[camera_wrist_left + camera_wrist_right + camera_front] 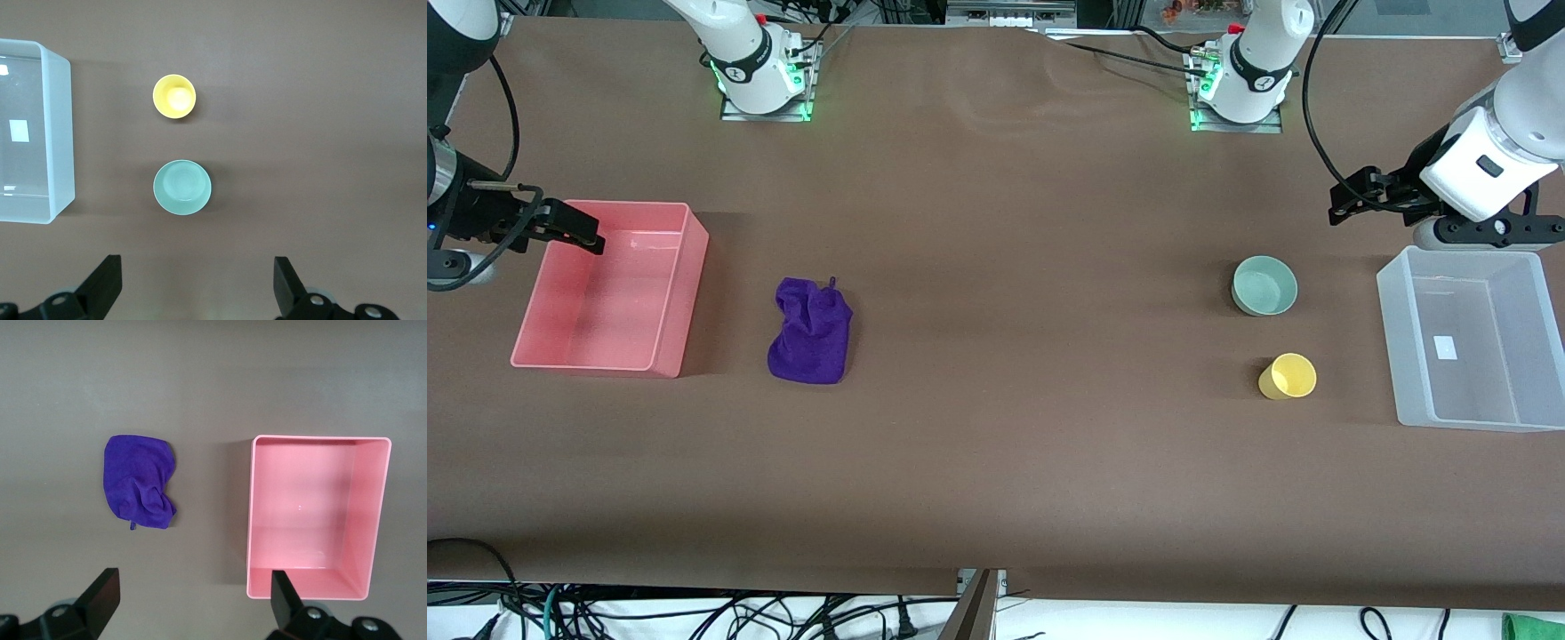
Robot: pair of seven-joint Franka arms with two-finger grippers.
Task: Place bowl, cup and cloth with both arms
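Observation:
The pale mint-green bowl (1264, 284) (182, 187) stands upright on the brown table toward the left arm's end. The yellow cup (1288, 375) (174, 97) stands beside it, nearer to the front camera. The purple cloth (811, 331) (140, 482) lies crumpled toward the right arm's end, beside the pink bin. My left gripper (1347, 200) (197, 267) hangs open and empty in the air by the clear bin, apart from the bowl. My right gripper (574, 227) (193, 580) hangs open and empty at the pink bin's edge, apart from the cloth.
A pink bin (694, 267) (252, 520) sits empty at the right arm's end of the table. A clear plastic bin (1392, 293) (60, 133) sits at the left arm's end, next to the bowl and cup. Brown table lies between cloth and bowl.

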